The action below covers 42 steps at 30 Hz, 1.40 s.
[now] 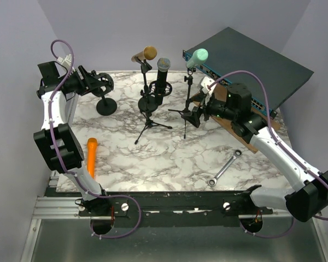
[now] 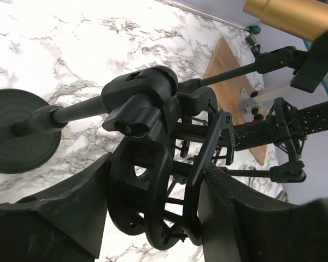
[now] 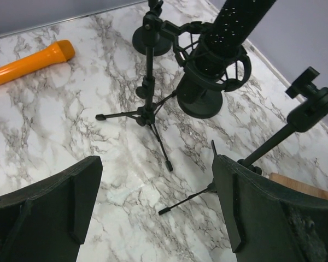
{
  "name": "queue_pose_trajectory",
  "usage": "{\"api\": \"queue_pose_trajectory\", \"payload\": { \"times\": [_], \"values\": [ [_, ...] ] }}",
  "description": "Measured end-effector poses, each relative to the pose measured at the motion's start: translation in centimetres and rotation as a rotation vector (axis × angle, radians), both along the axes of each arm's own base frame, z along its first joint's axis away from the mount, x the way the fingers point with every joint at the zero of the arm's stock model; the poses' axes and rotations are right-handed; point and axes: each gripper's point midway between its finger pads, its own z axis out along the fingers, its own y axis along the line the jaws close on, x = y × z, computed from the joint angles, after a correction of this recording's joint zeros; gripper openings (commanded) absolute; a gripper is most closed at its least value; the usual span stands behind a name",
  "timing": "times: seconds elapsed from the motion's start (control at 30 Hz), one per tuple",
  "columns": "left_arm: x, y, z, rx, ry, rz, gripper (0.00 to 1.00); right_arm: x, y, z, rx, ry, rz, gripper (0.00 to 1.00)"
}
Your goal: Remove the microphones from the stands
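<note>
Three microphones sit in stands at the back: a gold one [image 1: 145,54], a black one with a grey grille [image 1: 162,73] in a shock mount, and a mint-green one [image 1: 197,57]. An orange microphone [image 1: 91,156] lies flat on the marble near the left arm. My left gripper [image 1: 95,83] is shut on the empty black shock mount [image 2: 147,185] of the round-based stand [image 1: 106,106], with the mount's rings pressed between both fingers. My right gripper [image 1: 199,112] hovers open over the marble beside the mint microphone's tripod, with nothing between its fingers [image 3: 54,202].
A silver wrench [image 1: 224,167] lies at the front right. A dark blue flat box [image 1: 251,60] rests at the back right, above a wooden board [image 1: 238,130]. Tripod legs [image 3: 147,117] spread over the middle of the marble table [image 1: 169,158].
</note>
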Motion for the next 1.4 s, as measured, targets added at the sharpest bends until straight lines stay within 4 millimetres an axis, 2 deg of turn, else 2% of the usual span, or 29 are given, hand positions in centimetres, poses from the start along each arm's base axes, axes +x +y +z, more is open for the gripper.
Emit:
{"api": "queue_pose_trajectory", "payload": {
  "times": [0.13, 0.27, 0.37, 0.47, 0.7, 0.8, 0.9, 1.17, 1.27, 1.4],
  "values": [
    [-0.4, -0.2, 0.0, 0.002, 0.006, -0.012, 0.34, -1.0, 1.0, -0.2, -0.023, -0.007, 0.04, 0.89],
    [-1.3, -0.5, 0.6, 0.018, 0.013, -0.038, 0.18, -2.3, 2.0, -0.3, -0.052, -0.021, 0.088, 0.89],
    [-2.6, -0.9, 1.6, 0.031, 0.018, -0.06, 0.07, -3.6, 3.2, 0.1, -0.073, -0.041, 0.139, 0.88],
    [-4.5, -1.5, 3.6, 0.054, -0.002, -0.095, 0.0, -5.0, 4.7, 0.4, -0.084, -0.059, 0.196, 0.88],
    [-9.6, -3.1, 9.7, 0.143, -0.135, -0.192, 0.0, -7.7, 8.1, -0.1, -0.118, -0.052, 0.308, 0.87],
    [-12.8, -4.7, 12.0, 0.165, -0.19, -0.255, 0.0, -8.3, 9.6, -0.1, -0.12, -0.038, 0.344, 0.85],
    [-16.2, -6.2, 13.8, 0.177, -0.226, -0.317, 0.0, -8.2, 11.2, 0.7, -0.1, -0.018, 0.371, 0.84],
    [-23.4, -9.6, 15.3, 0.224, -0.274, -0.374, 0.0, -8.4, 15.1, 3.3, -0.048, 0.007, 0.449, 0.83],
    [-25.7, -10.8, 15.7, 0.242, -0.301, -0.394, 0.0, -8.6, 16.4, 3.0, -0.05, 0.018, 0.476, 0.81],
    [-28.6, -12.8, 14.9, 0.229, -0.306, -0.456, 0.0, -8.6, 17.3, 1.3, -0.067, 0.052, 0.502, 0.8]
  ]
}}
